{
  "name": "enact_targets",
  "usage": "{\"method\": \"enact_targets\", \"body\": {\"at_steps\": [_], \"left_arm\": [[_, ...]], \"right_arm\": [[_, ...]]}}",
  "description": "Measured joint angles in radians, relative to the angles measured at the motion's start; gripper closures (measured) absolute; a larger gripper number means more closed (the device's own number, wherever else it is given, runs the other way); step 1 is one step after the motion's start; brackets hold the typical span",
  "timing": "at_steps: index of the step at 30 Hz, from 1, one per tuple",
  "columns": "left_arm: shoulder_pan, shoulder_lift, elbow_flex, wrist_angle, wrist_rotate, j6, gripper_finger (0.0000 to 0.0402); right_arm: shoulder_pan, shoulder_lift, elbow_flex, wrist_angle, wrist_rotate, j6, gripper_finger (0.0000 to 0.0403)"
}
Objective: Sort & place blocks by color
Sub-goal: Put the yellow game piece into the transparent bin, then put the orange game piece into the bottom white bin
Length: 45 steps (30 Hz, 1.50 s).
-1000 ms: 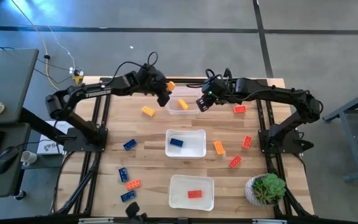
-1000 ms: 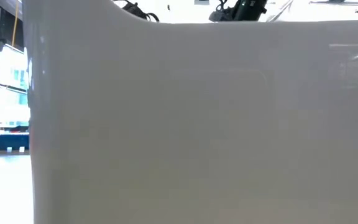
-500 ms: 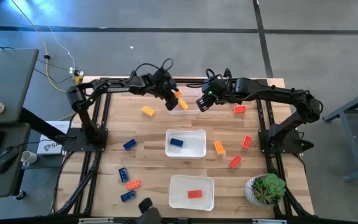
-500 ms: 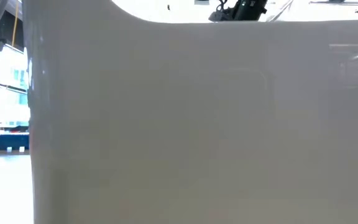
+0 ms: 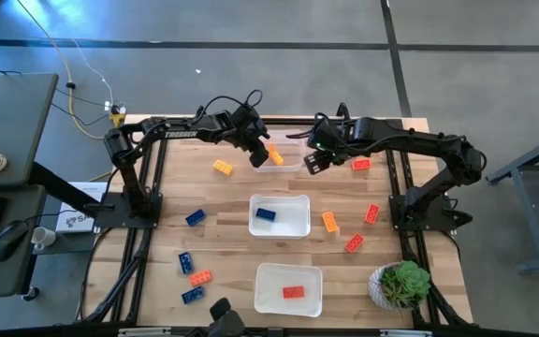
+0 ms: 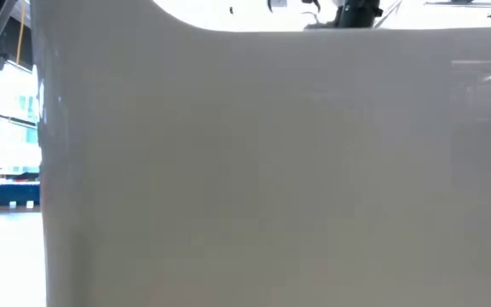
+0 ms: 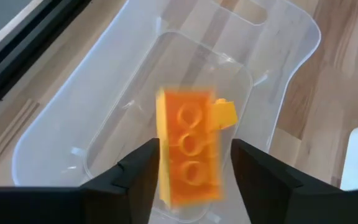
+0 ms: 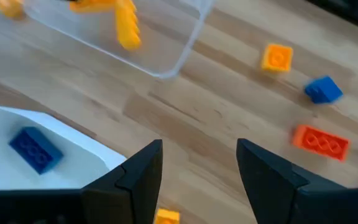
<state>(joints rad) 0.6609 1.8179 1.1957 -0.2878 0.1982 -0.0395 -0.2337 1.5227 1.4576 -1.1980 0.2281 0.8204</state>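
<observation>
My left gripper [image 5: 261,150] is over the left end of the far clear tub [image 5: 286,165], fingers open. An orange block [image 7: 188,155] shows blurred between them in the left wrist view, above the tub's floor [image 7: 123,124]. A yellow block [image 5: 276,157] lies in the same tub. My right gripper [image 5: 313,161] hangs open above the table by the tub's right end, and nothing is between its fingers [image 8: 199,149]. The middle tub [image 5: 299,200] holds a blue block [image 5: 266,214]. The near tub [image 5: 262,298] holds a red block [image 5: 293,291]. My left gripper comes from above, slanting down, with one finger [image 7: 143,171] on either side of the orange block's long sides [image 7: 166,186]. The block is blurred, and I cannot tell whether either finger touches it.
Loose blocks lie left of the tubs: yellow [image 5: 223,168], blue [image 5: 195,217], blue [image 5: 186,262], orange-red [image 5: 200,277], blue. Right of the tubs lie red [image 5: 360,165], red [image 5: 371,213], orange [image 5: 329,222] and red [image 5: 354,243]. A potted plant [image 5: 400,284] stands near right. A white wall [image 6: 271,170] fills the low view.
My left gripper has come down and toward the table's right, over the far tub, carrying the orange block. It has then opened, and the block now shows blurred between the parted fingers. My right gripper has turned a little at the wrist.
</observation>
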Motion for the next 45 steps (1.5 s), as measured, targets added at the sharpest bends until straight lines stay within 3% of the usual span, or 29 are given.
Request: {"method": "enact_targets", "body": {"at_steps": [6,10,32,39,45], "left_arm": [[0.000,0.000,0.000,-0.001,0.000,-0.001,0.0194],[0.000,-0.012,0.000,-0.019,0.001,-0.001,0.0195],[0.000,-0.239,0.000,-0.119,0.000,-0.036,0.0194],[0.000,-0.250,-0.001,-0.121,-0.007,-0.037,0.0193],[0.000,-0.250,-0.001,-0.144,-0.023,-0.036,0.0193]], "right_arm": [[0.000,0.000,0.000,-0.055,0.011,0.007,0.0210],[-0.003,0.000,0.000,-0.063,0.053,-0.074,0.0210],[-0.244,0.009,0.000,-0.156,0.004,-0.868,0.0209],[-0.319,0.078,0.000,-0.189,-0.041,-1.018,0.0209],[-0.324,0.152,0.000,-0.193,-0.042,-1.253,0.0209]]}}
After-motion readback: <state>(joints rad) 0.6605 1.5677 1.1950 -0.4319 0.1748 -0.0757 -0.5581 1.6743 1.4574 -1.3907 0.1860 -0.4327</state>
